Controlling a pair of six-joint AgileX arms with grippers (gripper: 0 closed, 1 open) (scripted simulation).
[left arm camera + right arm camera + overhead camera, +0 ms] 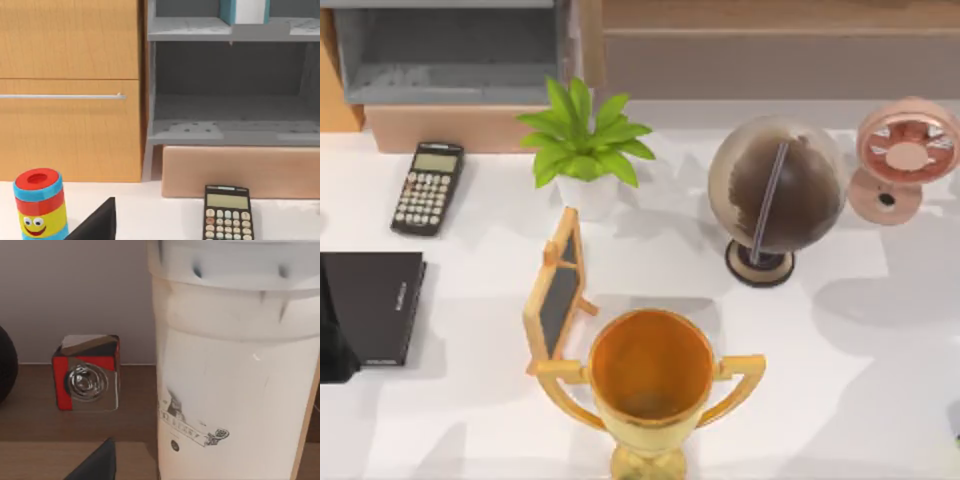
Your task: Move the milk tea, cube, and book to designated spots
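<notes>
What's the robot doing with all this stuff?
It is tidying things into their places. The right wrist view looks close at a white milk tea cup standing on a wooden surface, with a red and silver cube beside it, apart from it. The left wrist view faces a grey shelf, where the teal book stands upright on the upper level. No claw grips anything in these views. A gold trophy stands on the white table.

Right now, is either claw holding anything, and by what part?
Neither claw is holding anything. The milk tea looms close in the right wrist view, beside the cube, but no grip is visible.
</notes>
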